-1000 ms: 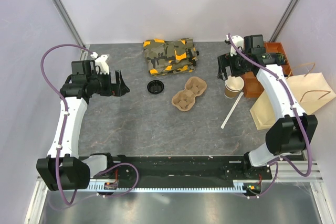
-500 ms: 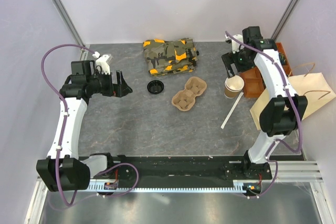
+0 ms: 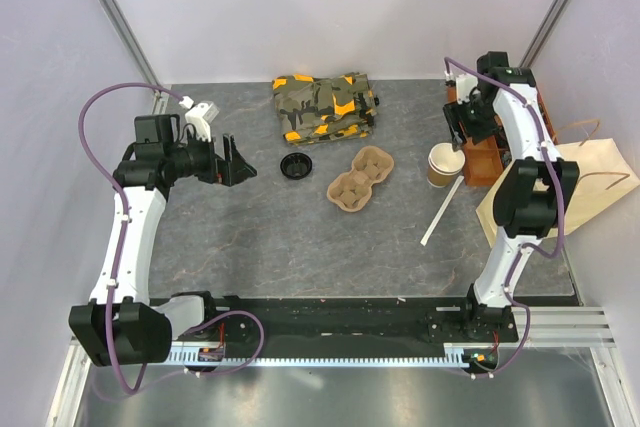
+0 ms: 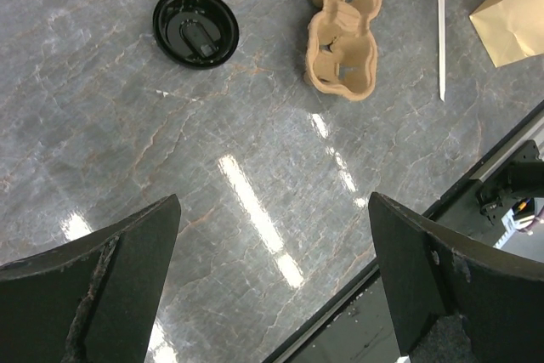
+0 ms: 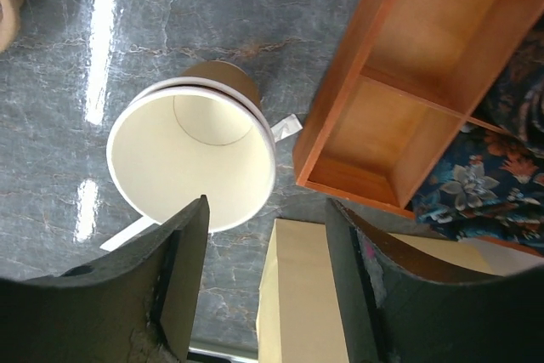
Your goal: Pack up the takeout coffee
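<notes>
The takeout coffee is out of view: no lidded cup shows. A tan paper cup (image 3: 445,164) with no lid and a pale inside (image 5: 191,155) stands upright beside the wooden box. A round black lid (image 3: 297,165) lies alone on the table, far ahead of my left gripper's camera (image 4: 195,27). My right gripper (image 3: 462,133) hovers above the cup's right edge, open and empty, with bare table and the bag between its jaws (image 5: 267,206). My left gripper (image 3: 237,160) hangs wide open over bare table left of the lid (image 4: 274,210).
A two-hole pulp carrier (image 3: 360,178) lies mid-table. The brown paper bag (image 3: 560,192) lies flat at the right, next to a partitioned wooden box (image 3: 485,157). A white stick (image 3: 441,211) lies near the cup. Folded camouflage cloth (image 3: 325,105) sits at the back.
My right arm has swung right, taking the wrist from left of the cup to above its right edge, and its jaws have narrowed. The left gripper edged slightly right.
</notes>
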`<act>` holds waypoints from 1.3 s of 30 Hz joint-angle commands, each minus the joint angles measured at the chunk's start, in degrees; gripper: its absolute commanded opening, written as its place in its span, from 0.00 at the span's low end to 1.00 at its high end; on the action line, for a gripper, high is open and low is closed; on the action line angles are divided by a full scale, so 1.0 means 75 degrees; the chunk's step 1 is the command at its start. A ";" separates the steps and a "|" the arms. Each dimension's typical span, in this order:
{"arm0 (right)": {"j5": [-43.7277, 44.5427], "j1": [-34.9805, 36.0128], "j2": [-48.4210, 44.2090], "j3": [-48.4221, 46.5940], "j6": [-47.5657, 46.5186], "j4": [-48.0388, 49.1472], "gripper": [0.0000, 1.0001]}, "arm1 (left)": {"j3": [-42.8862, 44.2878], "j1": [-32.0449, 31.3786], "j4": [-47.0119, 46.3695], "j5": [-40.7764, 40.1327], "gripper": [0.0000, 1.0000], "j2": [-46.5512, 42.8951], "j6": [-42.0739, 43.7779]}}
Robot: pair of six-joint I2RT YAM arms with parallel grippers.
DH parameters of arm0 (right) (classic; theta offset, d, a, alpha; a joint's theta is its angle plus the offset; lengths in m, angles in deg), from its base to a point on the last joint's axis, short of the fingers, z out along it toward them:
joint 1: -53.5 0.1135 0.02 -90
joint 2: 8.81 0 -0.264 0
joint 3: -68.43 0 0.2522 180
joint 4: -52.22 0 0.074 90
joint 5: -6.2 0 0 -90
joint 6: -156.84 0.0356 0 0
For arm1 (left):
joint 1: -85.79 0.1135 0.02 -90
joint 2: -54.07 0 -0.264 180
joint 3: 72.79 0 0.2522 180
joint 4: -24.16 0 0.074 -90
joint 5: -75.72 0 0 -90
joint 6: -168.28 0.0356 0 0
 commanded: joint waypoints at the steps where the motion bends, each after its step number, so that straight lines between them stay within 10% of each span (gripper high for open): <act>1: -0.0310 -0.0068 0.0227 -0.0348 0.0021 -0.0213 0.62 | 0.0227 0.0016 -0.0416 0.0405 1.00 -0.0207 0.0291; 21: -0.0545 -0.0209 0.0813 -0.0418 0.0209 -0.0119 0.50 | 0.0004 0.0016 -0.0568 0.0663 1.00 -0.0324 0.0420; 39: -0.1082 -0.0303 0.0755 -0.0640 0.0232 -0.0459 0.00 | 0.0027 0.0004 -0.0732 0.1026 1.00 -0.0207 0.0432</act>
